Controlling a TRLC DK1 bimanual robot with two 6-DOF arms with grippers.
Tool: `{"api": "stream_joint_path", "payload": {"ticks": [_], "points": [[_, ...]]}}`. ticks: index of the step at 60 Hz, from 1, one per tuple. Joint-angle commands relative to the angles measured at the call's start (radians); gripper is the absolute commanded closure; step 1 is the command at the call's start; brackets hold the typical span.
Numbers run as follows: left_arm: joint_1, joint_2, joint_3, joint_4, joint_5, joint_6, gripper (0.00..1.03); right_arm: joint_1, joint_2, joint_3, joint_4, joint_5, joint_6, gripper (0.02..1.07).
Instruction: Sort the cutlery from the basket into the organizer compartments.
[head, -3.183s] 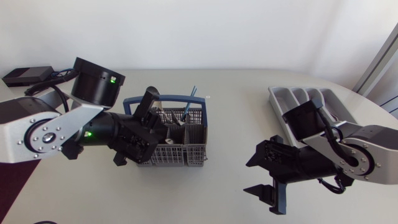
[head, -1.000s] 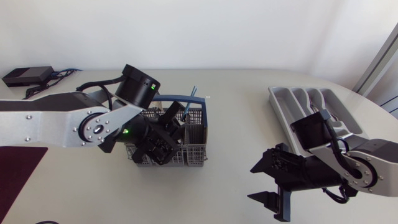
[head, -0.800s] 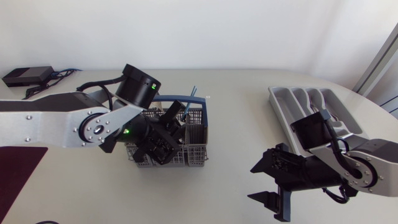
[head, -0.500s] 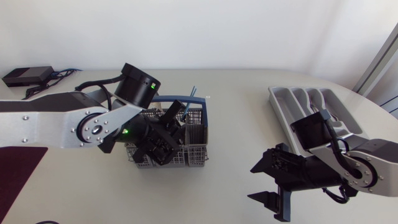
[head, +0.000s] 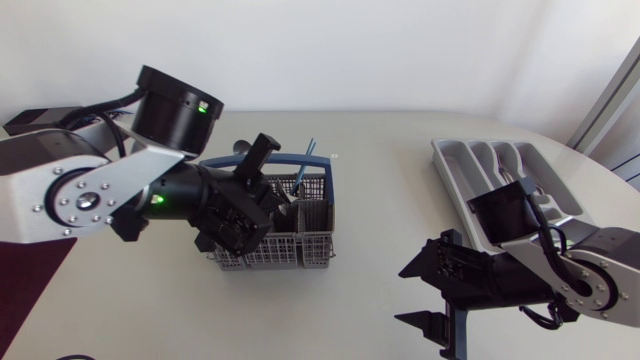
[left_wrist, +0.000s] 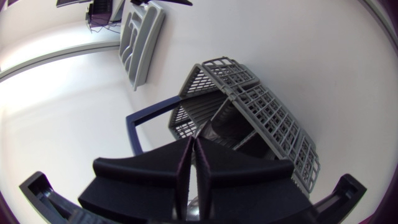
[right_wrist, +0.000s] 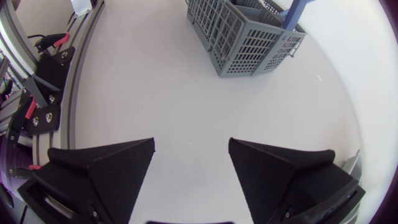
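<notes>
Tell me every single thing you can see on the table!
basket: one, grey with a blue handle, middle of the table.
cutlery: count unclear, one blue handle sticking up, in the basket.
organizer: one, grey, far right side.
black box: one, black, far left corner.
table: one, pale.
left gripper: one, black, shut, over the basket.
right gripper: one, black, open, over bare table.

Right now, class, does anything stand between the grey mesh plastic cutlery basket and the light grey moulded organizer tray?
Nothing visible does: the table between the grey mesh basket and the light grey organizer tray is bare. The open right gripper sits lower in the head view, off that line.
</notes>
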Motion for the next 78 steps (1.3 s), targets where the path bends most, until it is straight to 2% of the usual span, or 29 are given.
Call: {"api": "stream_joint_path", "payload": {"ticks": [1,9,12,28,32,36,40,46,54,59,69,78], "points": [[0.018,-0.059,-0.003,-0.016,0.009,-0.027,1.0,0.013,-0.019,-0.024,-0.008,-0.005,0.033,0.21],[0.027,-0.126,-0.009,-0.011,0.024,-0.131,1.0,0.023,-0.057,-0.017,-0.008,-0.002,0.068,0.21],[0.029,-0.16,-0.008,-0.01,0.046,-0.194,1.0,0.025,-0.073,-0.011,-0.008,-0.002,0.085,0.21],[0.01,-0.296,-0.006,0.007,0.047,-0.501,1.0,0.027,-0.174,0.008,-0.008,0.006,0.16,0.21],[-0.005,-0.313,0.0,0.007,0.038,-0.59,1.0,0.027,-0.197,0.014,-0.01,0.006,0.183,0.21],[-0.04,-0.315,0.009,0.006,-0.009,-0.671,1.0,0.027,-0.226,0.015,-0.007,0.006,0.206,0.21],[-0.085,-0.29,0.034,-0.004,-0.077,-0.784,1.0,0.028,-0.252,0.015,0.001,0.018,0.234,0.21],[-0.122,-0.232,0.087,-0.053,-0.103,-0.955,1.0,0.043,-0.278,0.018,0.012,0.049,0.272,0.21],[-0.194,-0.157,0.138,-0.06,-0.172,-1.103,1.0,0.056,-0.326,0.018,0.033,0.095,0.32,0.21],[-0.217,-0.095,0.182,-0.074,-0.181,-1.191,1.0,0.054,-0.349,0.017,0.047,0.109,0.348,0.21],[-0.253,0.069,0.317,-0.14,-0.186,-1.383,1.0,0.074,-0.373,-0.005,0.125,0.208,0.406,0.22],[-0.277,0.164,0.41,-0.175,-0.181,-1.504,1.0,0.086,-0.369,-0.006,0.177,0.262,0.43,0.22]]}}
